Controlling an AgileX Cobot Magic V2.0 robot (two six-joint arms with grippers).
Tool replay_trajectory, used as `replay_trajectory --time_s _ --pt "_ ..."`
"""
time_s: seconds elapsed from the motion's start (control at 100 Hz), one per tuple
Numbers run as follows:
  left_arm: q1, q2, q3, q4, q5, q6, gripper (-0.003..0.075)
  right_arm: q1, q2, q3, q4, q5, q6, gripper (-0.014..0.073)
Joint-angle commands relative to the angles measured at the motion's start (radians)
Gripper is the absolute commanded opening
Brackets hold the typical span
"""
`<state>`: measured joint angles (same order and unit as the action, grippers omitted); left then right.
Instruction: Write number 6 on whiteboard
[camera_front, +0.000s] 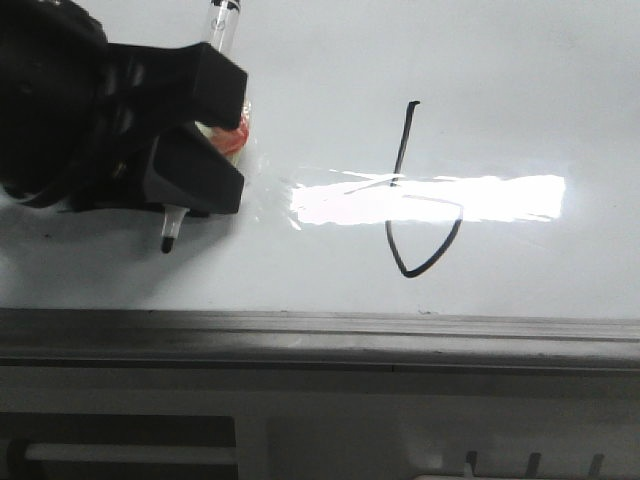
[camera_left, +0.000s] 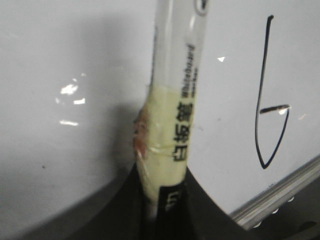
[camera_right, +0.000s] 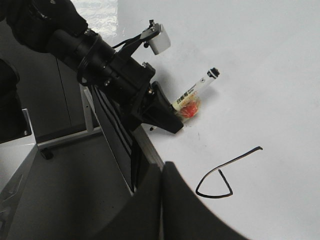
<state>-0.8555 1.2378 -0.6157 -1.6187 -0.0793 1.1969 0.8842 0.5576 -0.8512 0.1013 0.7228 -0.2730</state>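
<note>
Now the left gripper (camera_front: 205, 135) has its jaws clamped on a whiteboard marker (camera_front: 224, 22), tip just above the whiteboard (camera_front: 520, 90), left of the number 6 (camera_front: 415, 200) drawn near the glare, while for the right gripper I cannot tell how its jaws stand.

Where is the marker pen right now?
In the front view the marker is at the upper left, held by the left gripper, its tip above the whiteboard, left of the number 6.
</note>
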Motion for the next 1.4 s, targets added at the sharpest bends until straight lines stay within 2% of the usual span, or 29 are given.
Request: replay_trajectory --time_s 0.0,0.35,0.84,0.97,1.18,1.39 --pt "0.001 -0.001 -0.047 -0.005 -0.066 -0.008 -0.0019 -0.009 0.003 -0.028 -0.003 -0.069 0.010 -0.0064" --pt "0.001 0.078 -0.065 -0.092 -0.082 -0.008 -0.0019 -0.009 0.003 -0.028 -0.003 -0.069 0.022 -0.0064" --pt "0.001 0.078 -0.065 -0.160 -0.091 -0.008 -0.0019 -0.009 0.003 -0.028 -0.003 -0.066 0.045 -0.0064" --pt "0.001 0.084 -0.065 -0.216 -0.104 -0.008 -0.0019 -0.009 0.003 -0.028 -0.003 -0.066 0.050 -0.0064" --pt "0.001 0.138 -0.065 -0.223 -0.065 -0.008 -0.0019 -0.009 0.003 -0.028 -0.003 -0.066 0.057 -0.0064" --pt "0.001 0.148 -0.065 -0.223 -0.083 -0.008 -0.0019 -0.009 0.003 -0.028 -0.003 -0.063 0.057 -0.0064"
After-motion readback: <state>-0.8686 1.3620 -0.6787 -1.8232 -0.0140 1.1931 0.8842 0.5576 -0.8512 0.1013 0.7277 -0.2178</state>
